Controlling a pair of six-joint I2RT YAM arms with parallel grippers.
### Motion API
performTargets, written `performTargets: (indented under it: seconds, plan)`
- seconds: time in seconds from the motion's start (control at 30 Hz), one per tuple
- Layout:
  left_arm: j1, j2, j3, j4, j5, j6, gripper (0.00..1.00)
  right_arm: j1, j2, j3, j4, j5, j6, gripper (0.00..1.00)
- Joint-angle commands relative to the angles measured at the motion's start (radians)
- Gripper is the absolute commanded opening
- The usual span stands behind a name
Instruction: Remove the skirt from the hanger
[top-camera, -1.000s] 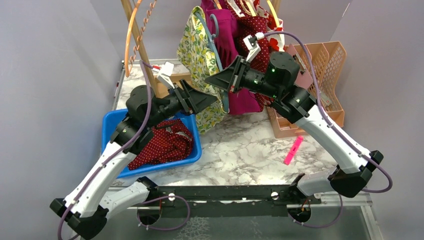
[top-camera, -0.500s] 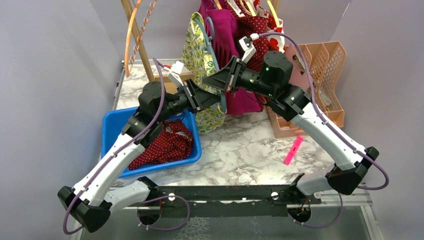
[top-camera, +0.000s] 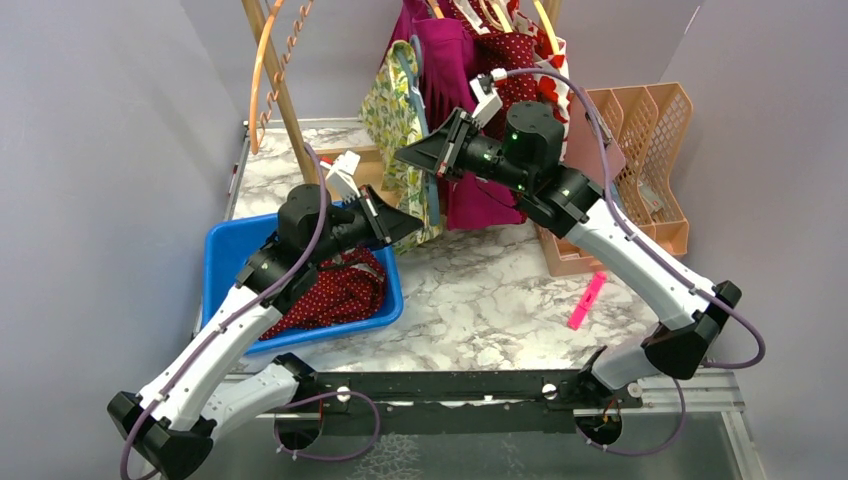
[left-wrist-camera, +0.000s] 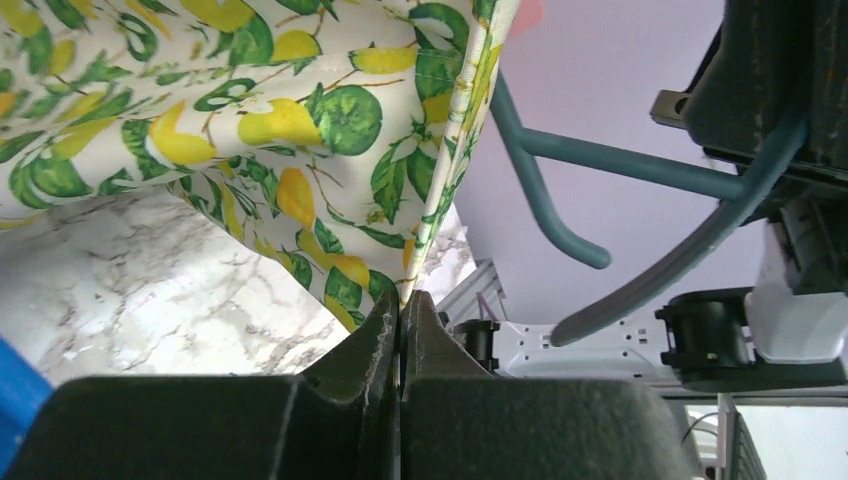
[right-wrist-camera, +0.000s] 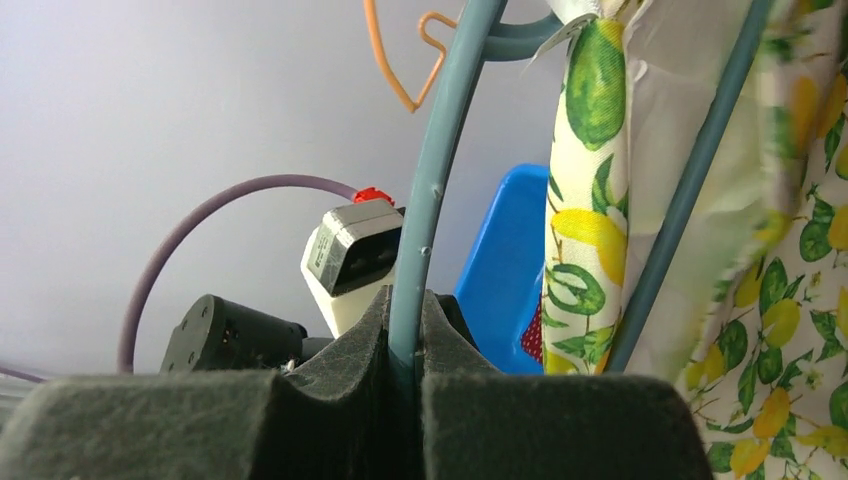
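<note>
On the left side of the table, toward its near edge: a blue bin (top-camera: 222, 250) with a red dotted cloth (top-camera: 335, 290) lying inside. Toward the right edge, flat on the marble top, a pink marker (top-camera: 587, 300).

Just past the far right corner of the bin, the left claw (left-wrist-camera: 402, 305), shut completely, with the upper edge of the lemon-print skirt (left-wrist-camera: 250, 120) pinched between the two fingers. Higher and a little farther, the right claw (right-wrist-camera: 405, 325), closed tightly on the thin teal wire of the hanger (right-wrist-camera: 432, 170) and, as it seems, keeping it steady.

Skirt itself hanging from that hanger over the far half of the table, just in front of the magenta and red clothes (top-camera: 470, 190) on the wooden rack (top-camera: 278, 90). At the far right corner, an orange basket (top-camera: 660, 130).

Judged from this: both grips made, and nothing more done yet. Top of the skirt not yet off the hanger. Left to do: draw the cloth down and away while holding the hanger back, then free it fully and put it down. Cannot tell how the waist is fastened to the hanger.
</note>
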Motion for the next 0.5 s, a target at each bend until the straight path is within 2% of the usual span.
performTargets:
  seconds: [0.0,0.1,0.23,0.33,0.47]
  plan:
    - [-0.008,-0.038,-0.028,-0.109,-0.07,0.029,0.0,-0.007,-0.038,0.092,-0.033,0.03,0.044,0.01]
    - [-0.008,0.012,0.037,-0.116,-0.15,0.067,0.0,-0.007,-0.123,0.079,-0.297,-0.072,0.065,0.01]
    - [-0.008,0.073,0.059,-0.148,-0.235,0.049,0.0,-0.018,-0.24,0.018,-0.534,-0.187,0.115,0.01]
    - [-0.008,0.098,0.042,-0.121,-0.229,0.042,0.0,-0.019,-0.292,-0.01,-0.575,-0.251,0.145,0.01]
    - [-0.008,0.135,0.049,-0.021,-0.093,0.059,0.0,-0.021,-0.274,0.003,-0.566,-0.313,0.144,0.01]
